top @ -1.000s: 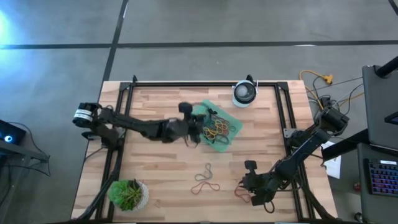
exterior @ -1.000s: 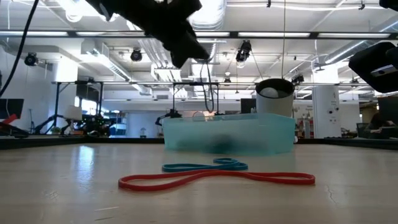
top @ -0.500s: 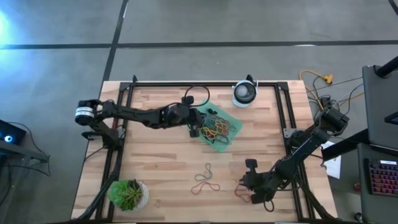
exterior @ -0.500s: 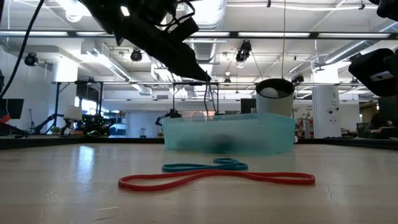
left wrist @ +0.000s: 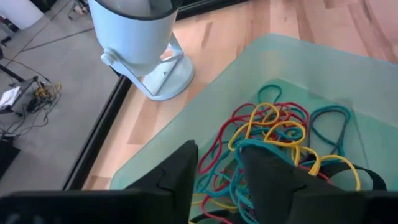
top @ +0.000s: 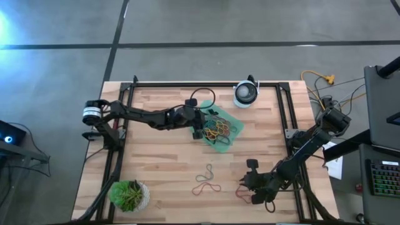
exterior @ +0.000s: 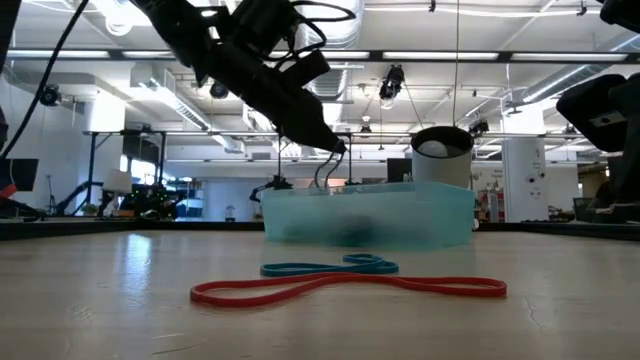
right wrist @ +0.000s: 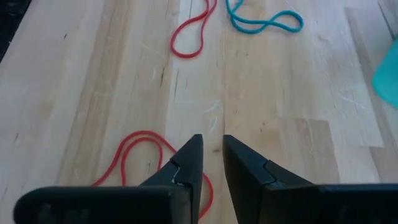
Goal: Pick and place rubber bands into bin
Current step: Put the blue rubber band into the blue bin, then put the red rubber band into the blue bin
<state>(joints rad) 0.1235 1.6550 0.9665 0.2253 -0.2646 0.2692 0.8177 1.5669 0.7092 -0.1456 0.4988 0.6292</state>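
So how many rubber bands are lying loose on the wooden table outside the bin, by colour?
Thin red elastic rubber band loops: 2 (one mid-table, one by the right arm)
Thin teal elastic rubber band loop: 1
Total: 3

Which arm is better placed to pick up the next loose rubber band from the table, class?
Probably the right. The right gripper sits low at the table's near edge, right over a red band, with the red and teal bands close by. The left gripper is away over the bin.
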